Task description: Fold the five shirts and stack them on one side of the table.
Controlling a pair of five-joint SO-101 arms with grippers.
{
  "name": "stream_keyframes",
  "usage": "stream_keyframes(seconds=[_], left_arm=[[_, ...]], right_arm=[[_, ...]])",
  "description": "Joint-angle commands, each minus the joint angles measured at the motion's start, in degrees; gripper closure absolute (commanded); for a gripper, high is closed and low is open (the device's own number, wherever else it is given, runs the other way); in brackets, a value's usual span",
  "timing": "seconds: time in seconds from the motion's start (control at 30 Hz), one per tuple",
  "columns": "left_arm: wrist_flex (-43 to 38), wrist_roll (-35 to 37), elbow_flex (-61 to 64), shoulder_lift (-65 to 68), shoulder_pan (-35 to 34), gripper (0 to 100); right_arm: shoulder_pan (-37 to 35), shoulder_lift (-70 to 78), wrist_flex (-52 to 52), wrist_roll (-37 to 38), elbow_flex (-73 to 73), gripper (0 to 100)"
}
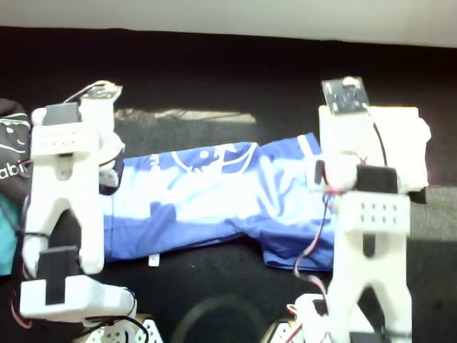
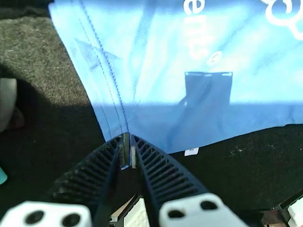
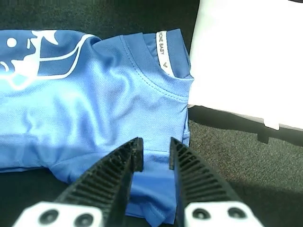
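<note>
One blue shirt [image 1: 214, 189] with a white printed design lies spread flat across the middle of the dark table [image 1: 214, 71], its hem toward the left arm [image 1: 64, 193] and its collar toward the right arm [image 1: 364, 207]. At the hem, the left gripper [image 2: 129, 149] has its ribbed fingers [image 2: 156, 165] pressed almost together, with the tips above the stitched edge of the fabric at a corner of the shirt and nothing pinched between them. At the collar end, the right gripper [image 3: 155, 153] is high over the shoulder area beside the neckline, its fingers [image 3: 189, 170] a narrow gap apart with blue cloth showing between them and nothing held. Just beyond the collar, touching the blue shirt's edge, lies a folded white shirt [image 1: 400, 143]. At the opposite side of the table, past the left arm, a black garment [image 1: 11, 143] with pale print and a teal cloth [image 1: 6, 236] lie at the edge.
</note>
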Motion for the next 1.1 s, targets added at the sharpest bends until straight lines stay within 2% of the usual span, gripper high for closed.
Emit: stream_keyframes(seconds=[0.0,0.1,0.2,0.37,0.57,0.77,1.07], left_arm=[[-4.0,5.5,-4.5,8.0,6.0,99],[-7.1,9.4,-8.2,16.3,9.1,99],[-9.3,10.0,-12.4,23.7,9.5,99],[-9.8,9.7,-22.0,33.8,3.6,99],[-9.4,5.9,-34.7,45.3,-2.1,99],[-2.9,3.2,-50.0,53.6,-4.4,99],[4.6,1.9,-75.3,67.3,-8.2,99]], right_arm=[[-1.8,13.2,-4.0,-2.0,-7.5,99.1],[-3.3,21.8,-7.2,-2.8,-10.2,99.1],[-3.7,28.4,-10.1,-2.8,-11.7,99.1],[-3.2,34.5,-14.7,-2.8,-12.9,99.1],[-3.2,40.5,-23.3,-2.7,-12.9,99.1],[-3.4,45.6,-29.3,-2.6,-13.0,99.1],[-7.5,52.4,-37.4,-2.5,-15.4,99.1]])
